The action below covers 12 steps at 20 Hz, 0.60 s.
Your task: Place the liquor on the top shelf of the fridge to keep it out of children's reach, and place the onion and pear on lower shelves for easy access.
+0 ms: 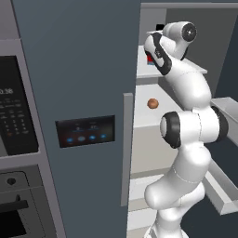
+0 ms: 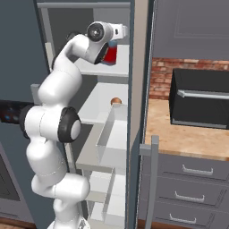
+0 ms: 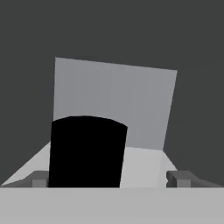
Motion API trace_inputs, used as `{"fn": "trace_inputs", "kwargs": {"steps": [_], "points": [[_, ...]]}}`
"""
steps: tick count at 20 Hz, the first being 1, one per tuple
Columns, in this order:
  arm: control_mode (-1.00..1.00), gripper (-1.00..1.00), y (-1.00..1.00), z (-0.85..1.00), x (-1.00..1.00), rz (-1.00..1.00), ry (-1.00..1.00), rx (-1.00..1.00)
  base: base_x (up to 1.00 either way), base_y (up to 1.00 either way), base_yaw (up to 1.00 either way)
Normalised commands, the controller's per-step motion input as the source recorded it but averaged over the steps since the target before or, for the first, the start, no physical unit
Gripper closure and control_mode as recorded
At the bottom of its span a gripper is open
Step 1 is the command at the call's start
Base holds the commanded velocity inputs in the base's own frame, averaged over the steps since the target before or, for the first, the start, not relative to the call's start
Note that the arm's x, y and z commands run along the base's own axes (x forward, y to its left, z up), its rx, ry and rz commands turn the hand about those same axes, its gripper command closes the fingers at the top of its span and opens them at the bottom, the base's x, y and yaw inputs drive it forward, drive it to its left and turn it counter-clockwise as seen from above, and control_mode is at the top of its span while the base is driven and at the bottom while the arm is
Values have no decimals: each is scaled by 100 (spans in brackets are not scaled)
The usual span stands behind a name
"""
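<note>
The liquor (image 2: 110,55) is seen standing on the top shelf (image 2: 121,67) of the fridge (image 1: 79,93), its red label partly hidden behind the wrist in both base views. In the hand view, its black cap (image 3: 86,151) is found at about seven o'clock, upright and close before the camera. The gripper (image 3: 111,178) is spread wide, one fingertip (image 3: 39,178) at eight o'clock and the other at four o'clock, with the cap standing between them and nothing clasped. The bottle is judged to be set down and released. The main risk is judged to lie in the withdrawal: if the hand is drawn sideways or tilted, the cap could be clipped by a finger and the bottle tipped or dragged toward the shelf edge. A straight pull back along the gripper's own line would be called for. The onion (image 1: 153,103) rests on a lower shelf (image 1: 153,118), at six o'clock from the bottle; it could be knocked if the elbow is dropped carelessly. The pear cannot be made out.
</note>
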Motion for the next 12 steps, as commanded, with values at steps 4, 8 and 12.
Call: {"fn": "trace_inputs", "kwargs": {"steps": [4,8,12], "points": [[-100,-100,3,0,-13,0,0,-4,0,0,0],[-100,-100,0,-3,-2,0,0,-2,0,0,0],[-100,-100,0,-16,14,0,0,0,0,0,0]]}}
